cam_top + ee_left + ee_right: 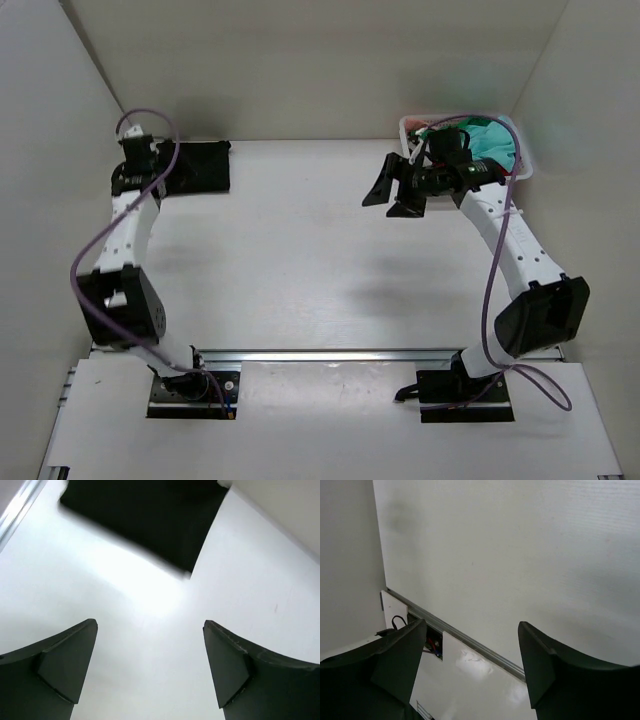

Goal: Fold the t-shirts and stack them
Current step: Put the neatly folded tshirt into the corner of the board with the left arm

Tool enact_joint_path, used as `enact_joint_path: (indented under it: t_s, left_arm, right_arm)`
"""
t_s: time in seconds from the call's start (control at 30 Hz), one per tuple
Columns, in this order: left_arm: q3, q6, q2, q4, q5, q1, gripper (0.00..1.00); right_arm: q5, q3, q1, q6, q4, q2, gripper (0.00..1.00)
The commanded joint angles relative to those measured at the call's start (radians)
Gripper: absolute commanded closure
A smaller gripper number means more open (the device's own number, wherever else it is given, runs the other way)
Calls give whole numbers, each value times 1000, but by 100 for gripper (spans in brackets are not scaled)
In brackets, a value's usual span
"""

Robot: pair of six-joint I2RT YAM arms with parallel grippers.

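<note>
A folded black t-shirt (197, 165) lies flat at the far left of the table; in the left wrist view the black t-shirt (145, 515) fills the top, blurred. My left gripper (140, 178) hangs at its left edge, and its jaws (150, 624) stand open over bare table with nothing between them. A teal t-shirt (492, 140) is heaped in the basket (408, 124) at the far right. My right gripper (395, 190) floats left of the basket, above the table, and it (472, 624) is open and empty.
White walls close in the table on the left, back and right. A metal rail (330, 355) runs across the near edge between the two arm bases. A purple cable (487, 300) loops along each arm.
</note>
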Motion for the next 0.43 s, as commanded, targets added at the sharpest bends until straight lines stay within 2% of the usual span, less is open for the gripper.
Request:
enact_joint_path:
  t_s: [0.0,0.03,0.1,0.13,0.23,0.3,0.4]
  left_arm:
    - [-307,7,-259,-1,-23,10,2]
    - [-347,9,-340,-19,-6,-16,1]
    - [-464,12,-433,-73,-6,-81,2]
    - [-484,16,-471,-137,-30,-155,1]
    - [-530,3,-531,-239,-28,-295,1]
    - [-565,-27,-559,-280,34,-298,1]
    - [-590,2,-571,-320,152,-231,1]
  right_arm:
    - [-12,-82,0,-35,46,-98,28]
    - [8,-99,2,-43,49,-118,27]
    - [28,-129,0,-64,34,-140,9]
    - [36,-144,0,-75,26,-151,1]
    - [42,-199,-70,-118,28,-187,1]
    - [22,-231,-121,-130,40,-210,1]
    - [46,-265,-165,-155,34,-233,1]
